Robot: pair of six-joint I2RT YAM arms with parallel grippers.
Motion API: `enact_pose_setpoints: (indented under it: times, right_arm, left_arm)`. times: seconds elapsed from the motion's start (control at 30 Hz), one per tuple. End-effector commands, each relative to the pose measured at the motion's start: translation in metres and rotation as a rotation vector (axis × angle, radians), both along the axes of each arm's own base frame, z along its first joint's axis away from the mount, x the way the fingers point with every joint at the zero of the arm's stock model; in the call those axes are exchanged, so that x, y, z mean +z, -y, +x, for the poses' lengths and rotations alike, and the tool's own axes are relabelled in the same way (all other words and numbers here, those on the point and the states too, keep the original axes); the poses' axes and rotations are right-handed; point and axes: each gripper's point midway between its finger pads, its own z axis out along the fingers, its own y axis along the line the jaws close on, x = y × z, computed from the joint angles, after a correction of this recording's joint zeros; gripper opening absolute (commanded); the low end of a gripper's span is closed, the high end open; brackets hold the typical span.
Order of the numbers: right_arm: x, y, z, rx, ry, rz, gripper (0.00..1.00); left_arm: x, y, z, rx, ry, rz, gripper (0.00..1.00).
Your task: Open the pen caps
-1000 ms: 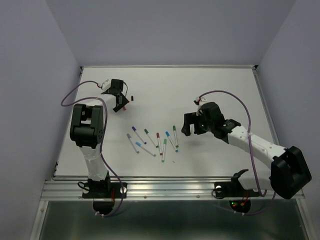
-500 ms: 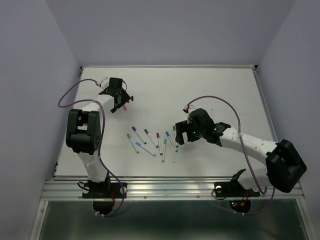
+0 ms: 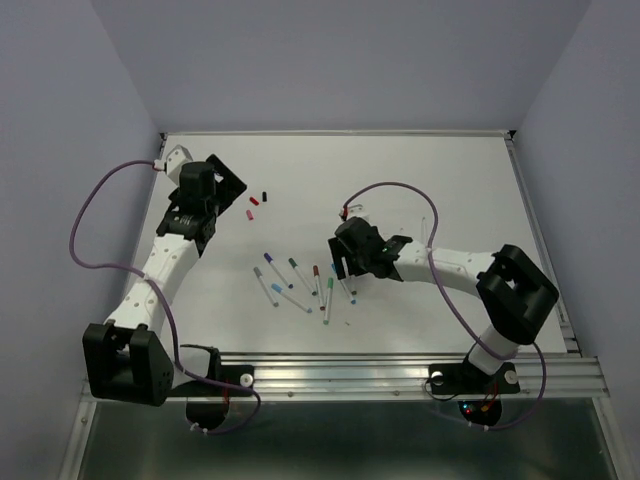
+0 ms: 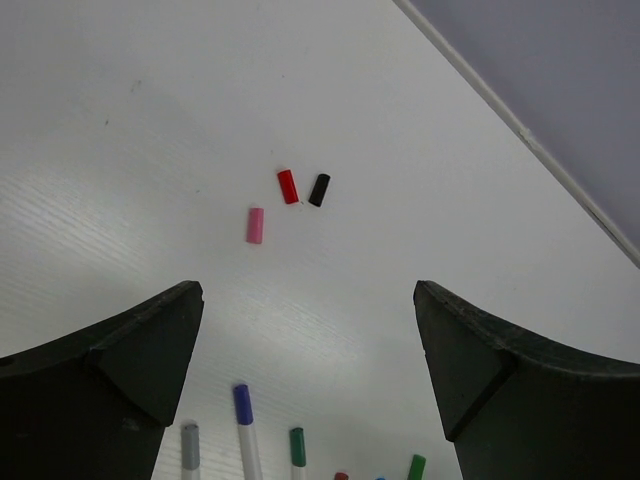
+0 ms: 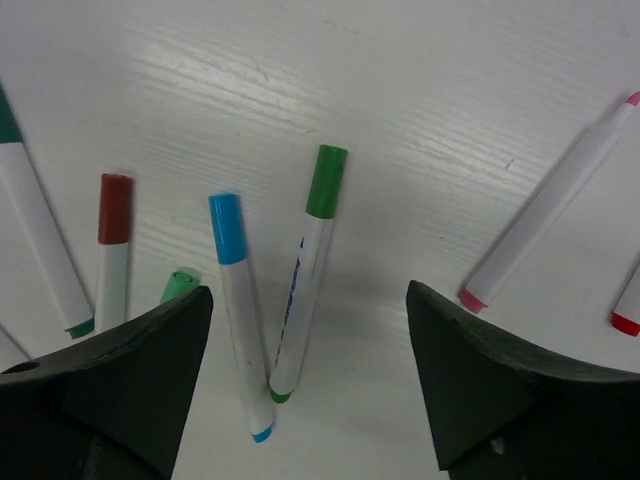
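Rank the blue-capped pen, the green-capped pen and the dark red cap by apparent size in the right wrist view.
Largest: green-capped pen and blue-capped pen, about alike in length, so not ranked against each other.
Smallest: dark red cap, clearly.

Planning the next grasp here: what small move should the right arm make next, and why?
Probably lower the right gripper and close on the green-capped white marker pen: its open fingers straddle that pen and the blue-capped white marker pen beside it, both capped.
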Motion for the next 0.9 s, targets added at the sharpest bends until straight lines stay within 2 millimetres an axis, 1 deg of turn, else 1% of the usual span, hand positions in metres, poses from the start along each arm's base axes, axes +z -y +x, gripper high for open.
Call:
enact_pose_setpoints:
  times: [0.0,0.07,0.13,0.17,0.23,0.3,0.53,0.63,0.87]
  right_arm:
    - [0.004,0.001,0.014,-0.090,0.055,-0.049,0.74]
    - [-0.001,0.001,0.016,-0.107,0.052,-0.060,0.67]
    - [-0.006,0.002,0.018,-0.127,0.053,-0.072,0.67]
    - [-0.006,0.002,0.020,-0.142,0.057,-0.070,0.63]
    - [-0.012,0.003,0.021,-0.149,0.051,-0.085,0.61]
    - [-0.015,0.002,0.020,-0.149,0.043,-0.081,0.55]
    - [-0.034,-0.004,0.000,-0.109,-0.044,-0.056,0.54]
    - [-0.041,0.001,-0.009,-0.115,-0.074,-0.051,0.44]
    - [-0.043,0.008,-0.019,-0.129,-0.095,-0.036,0.43]
  left_arm:
    - [0.003,-0.004,-0.017,-0.005,0.026,0.020,0.99]
    - [0.010,-0.004,-0.022,-0.008,0.047,0.015,0.99]
    - [0.011,-0.004,-0.025,-0.010,0.054,0.013,0.99]
    - [0.011,-0.004,-0.025,-0.012,0.054,0.013,0.99]
    - [0.012,-0.002,-0.025,-0.020,0.058,0.008,0.99]
    - [0.011,-0.001,-0.024,-0.029,0.055,0.009,0.99]
    - [0.010,0.005,-0.022,-0.054,0.056,-0.009,0.99]
    - [0.008,0.007,-0.021,-0.065,0.050,-0.012,0.99]
    - [0.005,0.005,-0.022,-0.048,0.055,-0.019,0.99]
